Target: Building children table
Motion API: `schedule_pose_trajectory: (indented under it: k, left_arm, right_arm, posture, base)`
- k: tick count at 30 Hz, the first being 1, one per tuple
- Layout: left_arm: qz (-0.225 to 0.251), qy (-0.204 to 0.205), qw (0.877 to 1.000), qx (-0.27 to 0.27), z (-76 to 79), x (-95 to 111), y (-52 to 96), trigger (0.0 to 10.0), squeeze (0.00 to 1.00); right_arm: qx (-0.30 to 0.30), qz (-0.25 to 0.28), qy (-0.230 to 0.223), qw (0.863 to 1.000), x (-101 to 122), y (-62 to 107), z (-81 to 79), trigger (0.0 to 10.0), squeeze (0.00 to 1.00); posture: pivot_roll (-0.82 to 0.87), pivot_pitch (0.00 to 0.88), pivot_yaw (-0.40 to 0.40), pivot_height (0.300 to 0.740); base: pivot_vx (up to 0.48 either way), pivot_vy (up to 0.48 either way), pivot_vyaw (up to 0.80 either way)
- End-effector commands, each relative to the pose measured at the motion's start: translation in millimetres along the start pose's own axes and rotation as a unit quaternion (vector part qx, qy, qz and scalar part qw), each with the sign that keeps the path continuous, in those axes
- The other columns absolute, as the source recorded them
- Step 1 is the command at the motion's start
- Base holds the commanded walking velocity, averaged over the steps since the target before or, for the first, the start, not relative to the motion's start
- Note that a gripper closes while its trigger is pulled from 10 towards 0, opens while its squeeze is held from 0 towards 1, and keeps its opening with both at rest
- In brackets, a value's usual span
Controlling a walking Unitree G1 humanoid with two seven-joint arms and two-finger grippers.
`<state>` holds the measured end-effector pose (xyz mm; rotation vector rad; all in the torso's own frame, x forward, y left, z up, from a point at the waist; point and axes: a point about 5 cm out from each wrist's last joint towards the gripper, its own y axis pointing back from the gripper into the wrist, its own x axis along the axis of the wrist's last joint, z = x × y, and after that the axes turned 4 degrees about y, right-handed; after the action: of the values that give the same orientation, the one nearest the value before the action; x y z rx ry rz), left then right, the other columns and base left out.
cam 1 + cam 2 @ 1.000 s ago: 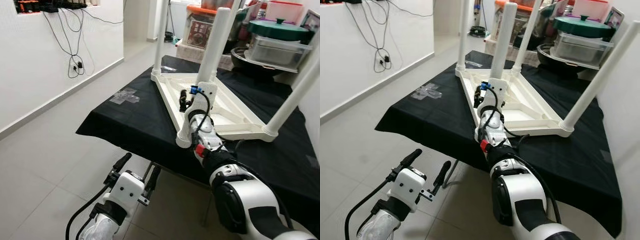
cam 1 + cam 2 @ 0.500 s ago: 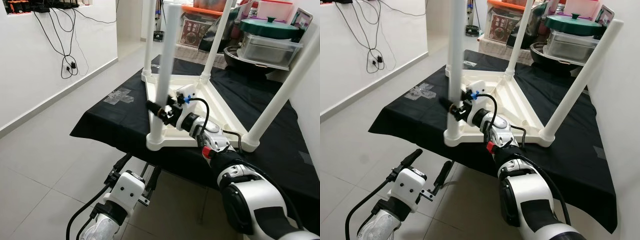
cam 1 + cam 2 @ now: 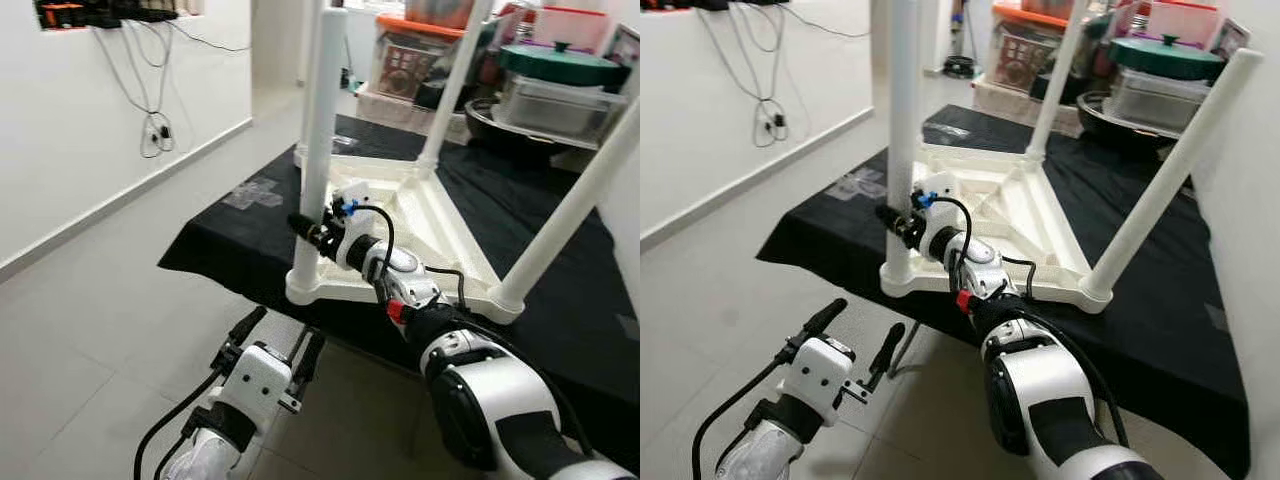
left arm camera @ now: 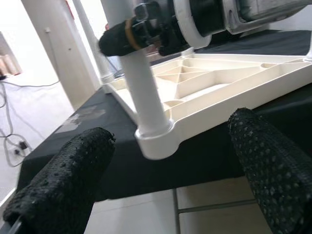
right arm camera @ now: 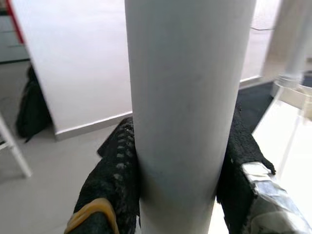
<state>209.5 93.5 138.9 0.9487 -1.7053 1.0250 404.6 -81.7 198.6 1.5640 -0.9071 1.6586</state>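
A white children's table (image 3: 440, 225) lies upside down on a black cloth (image 3: 230, 245), its legs pointing up. My right gripper (image 3: 308, 230) is shut on the near-left leg (image 3: 320, 120), a little above the corner socket that the leg stands in. In the right wrist view the white leg (image 5: 187, 97) sits between the black fingers (image 5: 114, 175). My left gripper (image 3: 277, 338) hangs open in front of the table's front edge. Its fingers (image 4: 73, 175) are wide apart, and its view looks at that corner socket (image 4: 153, 139).
Another leg (image 3: 570, 210) rises at the near right corner. Storage boxes and a green-lidded pot (image 3: 560, 62) crowd the far side. Cables (image 3: 150, 130) hang on the white wall at the left. The tiled floor (image 3: 80, 330) lies in front.
A second ago the held leg leaned in the near corner socket; my right gripper has brought it upright. The camera has shifted. The left arm hangs as before.
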Motion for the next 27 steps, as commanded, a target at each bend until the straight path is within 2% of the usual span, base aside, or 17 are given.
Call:
schedule_pose_trajectory:
  k: [1,2,3,5,8,9,10,12,13,14,16,19,20,24,25,26,27]
  left_arm:
    - [-0.006,0.004,1.000,-0.003,2.2,-2.7,1.3,10.0,0.00]
    - [-0.006,0.004,1.000,-0.003,2.2,-2.7,1.3,10.0,0.00]
    - [-0.007,0.004,1.000,-0.003,2.2,-2.9,1.4,10.0,0.00]
    - [-0.007,0.004,1.000,-0.005,2.7,-3.3,1.5,10.0,0.00]
    - [-0.008,0.004,1.000,-0.005,2.9,-3.5,1.5,10.0,0.00]
    - [-0.008,0.004,1.000,-0.006,3.3,-3.8,1.5,10.0,0.00]
    - [-0.008,0.004,1.000,-0.006,3.3,-3.9,1.5,10.0,0.00]
    - [-0.008,0.004,1.000,-0.006,3.3,-3.9,1.5,10.0,0.00]
    - [-0.008,0.003,1.000,-0.006,3.4,-4.0,1.4,10.0,0.00]
    - [-0.008,0.003,1.000,-0.006,3.4,-4.0,1.4,10.0,0.00]
    - [-0.009,0.002,1.000,-0.006,3.6,-4.4,1.5,10.0,0.00]
    - [-0.009,0.002,1.000,-0.006,3.6,-4.4,1.5,10.0,0.00]
    - [-0.010,0.002,1.000,-0.006,4.0,-4.6,1.5,10.0,0.00]
    - [-0.009,0.003,1.000,-0.007,4.0,-4.3,1.1,10.0,0.00]
    - [-0.010,0.002,1.000,-0.006,4.0,-4.3,1.1,10.0,0.00]
    - [-0.010,0.002,1.000,-0.006,3.8,-4.1,0.9,10.0,0.00]
    - [-0.010,0.001,1.000,-0.006,3.7,-3.9,0.8,10.0,0.00]
  right_arm:
    - [-0.103,-0.004,0.008,0.995,7.8,5.2,24.6,0.0,0.00]
    - [-0.103,-0.004,0.008,0.995,7.8,5.2,24.6,0.0,0.00]
    - [-0.162,-0.019,0.014,0.987,6.8,8.4,34.2,0.0,0.00]
    - [-0.295,-0.054,0.036,0.953,2.0,20.7,56.3,0.0,0.00]
    - [-0.327,-0.062,0.036,0.942,0.0,24.3,60.9,0.0,0.00]
    - [-0.414,-0.077,0.026,0.907,-6.0,35.3,71.5,0.0,0.00]
    - [-0.439,-0.082,0.022,0.895,-7.7,38.6,74.1,0.0,0.00]
    - [-0.439,-0.082,0.022,0.895,-7.7,38.6,74.1,0.0,0.00]
    - [-0.468,-0.083,0.018,0.880,-8.2,42.7,77.5,0.0,0.00]
    - [-0.468,-0.083,0.018,0.880,-8.2,42.7,77.5,0.0,0.00]
    - [-0.525,-0.080,0.013,0.847,-5.0,52.4,88.7,0.0,0.00]
    - [-0.525,-0.080,0.013,0.847,-5.0,52.4,88.7,0.0,0.00]
    - [-0.569,-0.078,0.011,0.818,0.9,63.1,102.5,0.0,0.00]
    - [-0.597,-0.080,0.009,0.798,6.2,72.8,115.0,0.0,0.00]
    - [-0.606,-0.080,0.011,0.791,8.9,76.7,120.1,1.1,0.00]
    - [-0.614,-0.075,0.017,0.786,13.4,80.6,125.5,10.0,0.00]
    - [-0.619,-0.072,0.021,0.782,16.5,83.0,128.9,10.0,0.00]
  posture:
    - [0.08,0.016,-0.132,0.740]
    - [0.08,0.016,-0.132,0.740]
    - [0.08,0.016,-0.132,0.740]
    - [0.07,0.008,-0.132,0.740]
    - [0.07,0.007,-0.132,0.740]
    - [0.07,0.004,-0.130,0.740]
    - [0.07,0.004,-0.130,0.740]
    - [0.07,0.004,-0.130,0.740]
    - [0.08,0.002,-0.129,0.740]
    - [0.08,0.002,-0.129,0.740]
    - [0.08,0.000,-0.132,0.740]
    - [0.08,0.000,-0.132,0.740]
    - [0.08,0.000,-0.132,0.740]
    - [0.08,0.004,-0.134,0.740]
    - [0.08,0.004,-0.134,0.740]
    - [0.08,0.008,-0.134,0.740]
    - [0.08,0.008,-0.134,0.740]
  base:
    - [0.000,0.000,0.00]
    - [0.000,0.000,0.00]
    - [0.000,0.000,0.00]
    - [0.000,0.000,0.00]
    - [0.000,0.000,0.00]
    - [0.000,0.000,0.00]
    - [0.000,0.000,0.00]
    - [0.000,0.000,0.00]
    - [0.000,0.000,0.00]
    - [0.000,0.000,0.00]
    - [0.000,0.000,0.00]
    - [0.000,0.000,0.00]
    - [0.000,0.000,0.00]
    - [0.000,0.000,0.00]
    - [0.000,0.000,0.00]
    - [0.000,0.000,0.00]
    - [0.000,0.000,0.00]
